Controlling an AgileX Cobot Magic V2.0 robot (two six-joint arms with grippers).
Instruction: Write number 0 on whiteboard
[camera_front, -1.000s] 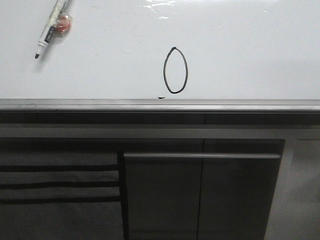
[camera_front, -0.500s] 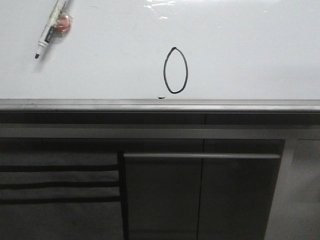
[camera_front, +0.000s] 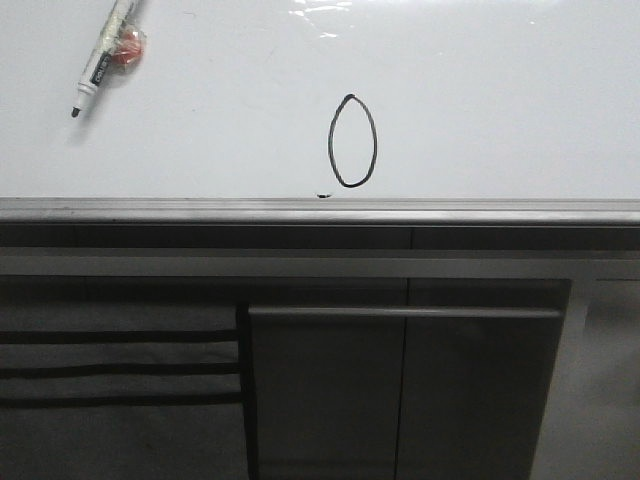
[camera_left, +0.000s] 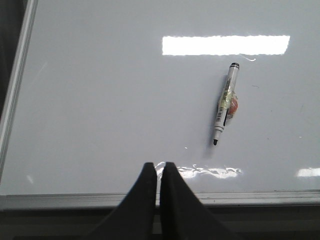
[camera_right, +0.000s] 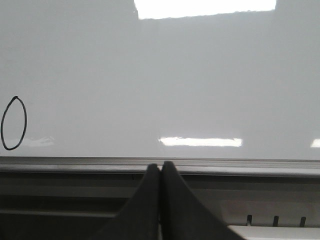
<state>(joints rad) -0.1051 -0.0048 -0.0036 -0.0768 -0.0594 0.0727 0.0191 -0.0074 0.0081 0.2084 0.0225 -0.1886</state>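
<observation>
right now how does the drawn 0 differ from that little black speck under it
The number 0 is a tall, narrow closed oval, slightly pointed at its top; the speck is a tiny solid smudge. The 0 sits well up on the whiteboard; the speck lies right at its lower grey rim. Both are black marks on the white surface.

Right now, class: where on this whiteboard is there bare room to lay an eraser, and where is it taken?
Bare: the whiteboard right of the number 0, and the stretch between it and the marker. Taken: the far-left corner with the marker, and the oval's spot near the rim.
</observation>
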